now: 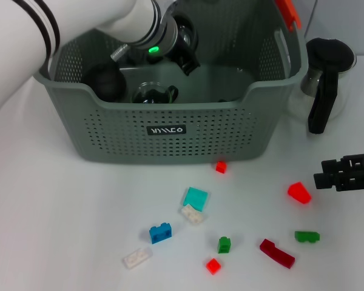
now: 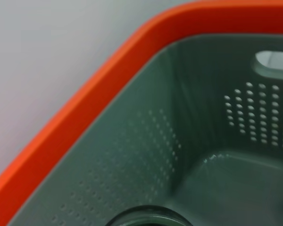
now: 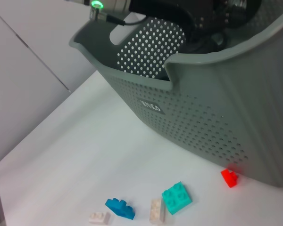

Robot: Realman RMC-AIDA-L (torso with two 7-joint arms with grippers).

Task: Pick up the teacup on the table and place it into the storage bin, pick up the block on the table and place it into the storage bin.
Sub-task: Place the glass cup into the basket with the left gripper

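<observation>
The grey-green storage bin [image 1: 170, 130] stands at the back of the white table, and its wall [image 3: 203, 117] also fills the right wrist view. A glass teacup [image 1: 153, 94] sits inside it near the front wall; the rim [image 2: 146, 219] of another glass thing, held in my left gripper, shows in the left wrist view. My left arm reaches into the bin from the left, its black gripper [image 1: 185, 56] hanging just right of and above the cup. Several small blocks lie in front of the bin, among them a teal block [image 1: 195, 198] and a red wedge [image 1: 299, 193]. My right gripper [image 1: 324, 173] hovers shut, low at the right edge, beside the red wedge.
A glass pot with a black handle [image 1: 323, 91] stands right of the bin. A dark round object [image 1: 106, 82] lies in the bin's left part. Blue [image 1: 160, 233], white [image 1: 137, 257], green [image 1: 224, 244] and dark red [image 1: 276, 253] blocks scatter across the front.
</observation>
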